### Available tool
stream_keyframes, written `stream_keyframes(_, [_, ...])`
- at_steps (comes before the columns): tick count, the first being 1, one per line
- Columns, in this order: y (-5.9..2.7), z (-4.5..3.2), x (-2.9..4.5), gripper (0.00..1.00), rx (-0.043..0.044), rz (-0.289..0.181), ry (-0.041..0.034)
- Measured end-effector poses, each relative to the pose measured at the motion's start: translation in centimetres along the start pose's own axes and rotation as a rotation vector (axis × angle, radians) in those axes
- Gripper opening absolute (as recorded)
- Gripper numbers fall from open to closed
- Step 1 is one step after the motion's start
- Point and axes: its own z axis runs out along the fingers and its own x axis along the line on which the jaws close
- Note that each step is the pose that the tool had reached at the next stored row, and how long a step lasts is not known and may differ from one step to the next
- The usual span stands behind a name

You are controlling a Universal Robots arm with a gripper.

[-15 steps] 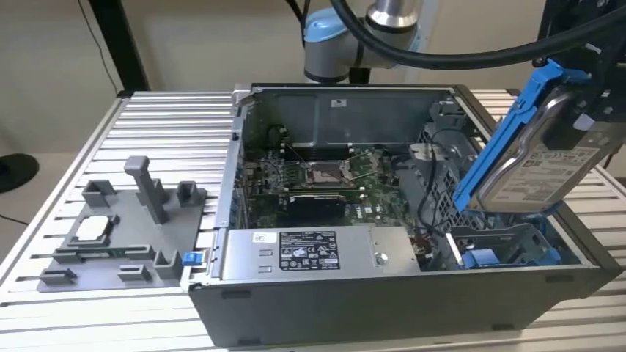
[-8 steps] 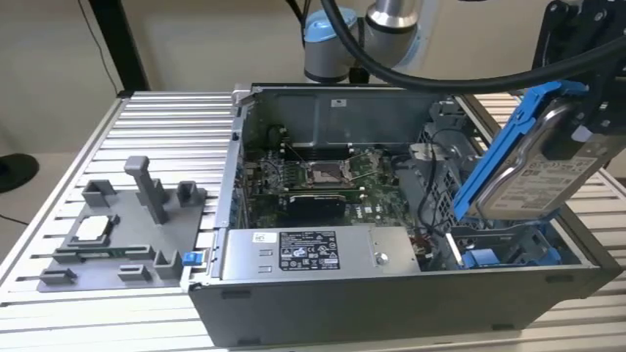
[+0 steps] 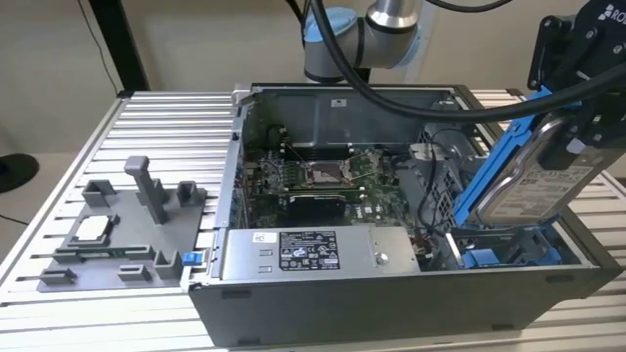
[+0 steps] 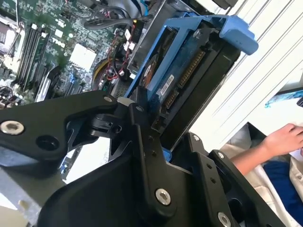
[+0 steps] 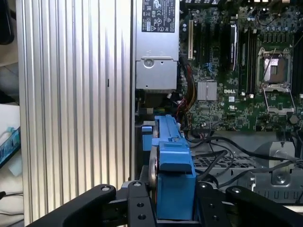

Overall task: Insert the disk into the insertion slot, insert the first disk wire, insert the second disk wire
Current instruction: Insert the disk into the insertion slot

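My gripper is shut on the disk, a silver drive with a white label clipped in a bright blue frame. The disk hangs steeply tilted, its lower end just over the insertion slot in the case's front corner at the exterior view's right. That slot is a grey bay with blue latch tabs. In the second wrist view the disk sticks out past the black gripper, connector edge showing. In the first wrist view the blue frame sits between the fingers, above a blue tab of the slot.
The open computer case lies on a ribbed aluminium table. Inside are the motherboard, a grey labelled power-supply box and loose black cables. A grey fixture stands at the exterior view's left. A person's hand is nearby.
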Motion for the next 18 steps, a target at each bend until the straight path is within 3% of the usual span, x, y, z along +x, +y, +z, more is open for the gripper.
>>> stream_keyframes(9, [-0.02, 1.21, 0.00, 0.00, 0.0278, -0.002, -0.0008])
stream_keyframes(18, [-0.02, 1.26, 0.00, 0.00, 0.0285, -0.002, -0.0007])
